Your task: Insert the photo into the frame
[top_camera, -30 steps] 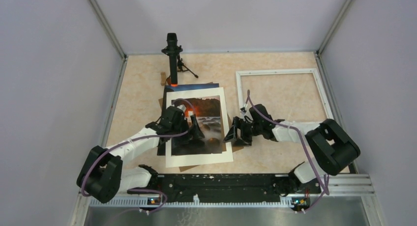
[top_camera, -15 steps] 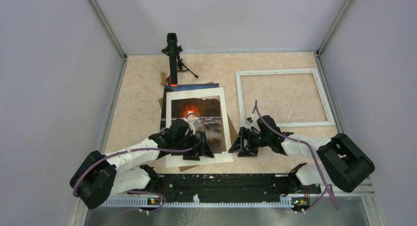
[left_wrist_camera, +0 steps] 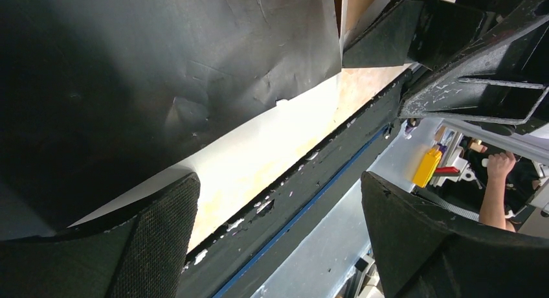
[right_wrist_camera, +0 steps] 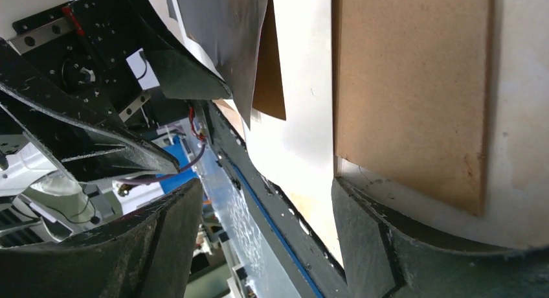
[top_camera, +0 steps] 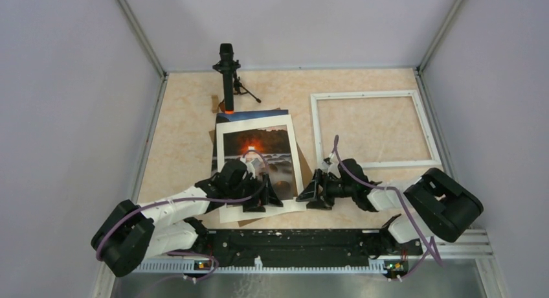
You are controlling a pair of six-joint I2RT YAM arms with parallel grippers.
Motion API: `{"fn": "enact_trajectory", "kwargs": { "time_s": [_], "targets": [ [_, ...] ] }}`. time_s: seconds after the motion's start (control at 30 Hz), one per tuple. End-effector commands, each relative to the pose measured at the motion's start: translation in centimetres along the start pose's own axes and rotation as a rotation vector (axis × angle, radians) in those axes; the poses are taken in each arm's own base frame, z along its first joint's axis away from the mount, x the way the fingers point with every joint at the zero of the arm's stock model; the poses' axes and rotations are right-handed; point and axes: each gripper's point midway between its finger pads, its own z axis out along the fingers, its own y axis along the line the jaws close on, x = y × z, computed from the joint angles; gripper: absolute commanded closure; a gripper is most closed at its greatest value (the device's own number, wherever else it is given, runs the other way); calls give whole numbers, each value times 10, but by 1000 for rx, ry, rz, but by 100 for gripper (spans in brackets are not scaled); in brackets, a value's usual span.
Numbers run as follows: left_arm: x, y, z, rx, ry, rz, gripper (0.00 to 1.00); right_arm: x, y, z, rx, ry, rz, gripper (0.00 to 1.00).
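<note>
The photo [top_camera: 259, 157], a dark seascape with an orange glow and a white border, lies left of centre on top of other sheets. The white frame [top_camera: 317, 126] lies flat at the back right with nothing inside it. My left gripper [top_camera: 262, 203] hangs open over the photo's near edge. In the left wrist view the photo's dark print [left_wrist_camera: 162, 71] and white border [left_wrist_camera: 259, 155] fill the top, and the gripper [left_wrist_camera: 278, 246] holds nothing. My right gripper [top_camera: 309, 195] is open at the photo's near right corner. In the right wrist view this gripper [right_wrist_camera: 265, 246] is empty, with one finger [right_wrist_camera: 369, 246] by the brown cardboard's [right_wrist_camera: 414, 91] corner.
A black stand [top_camera: 226, 71] on a small tripod rises behind the photo. A dark blue sheet [top_camera: 252, 113] and brown cardboard peek out under the photo. The black base rail [top_camera: 291, 240] runs along the table's near edge. Grey walls close in three sides.
My left gripper has come back from the photo's middle to its near edge. The right gripper has moved nearer, up to the photo's near right corner. The photo has shifted slightly.
</note>
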Motion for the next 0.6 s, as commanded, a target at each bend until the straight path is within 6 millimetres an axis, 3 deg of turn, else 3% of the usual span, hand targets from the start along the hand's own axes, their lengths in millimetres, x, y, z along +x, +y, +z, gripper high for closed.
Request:
{"fn": "enact_trajectory", "kwargs": {
  "time_s": [0.0, 0.57],
  "targets": [
    [-2, 21, 5, -61, -40, 9, 2, -1, 20, -2, -102, -32, 2, 29],
    [-3, 23, 1, -84, -51, 23, 2, -20, 89, -20, -316, -105, -34, 26]
  ]
}}
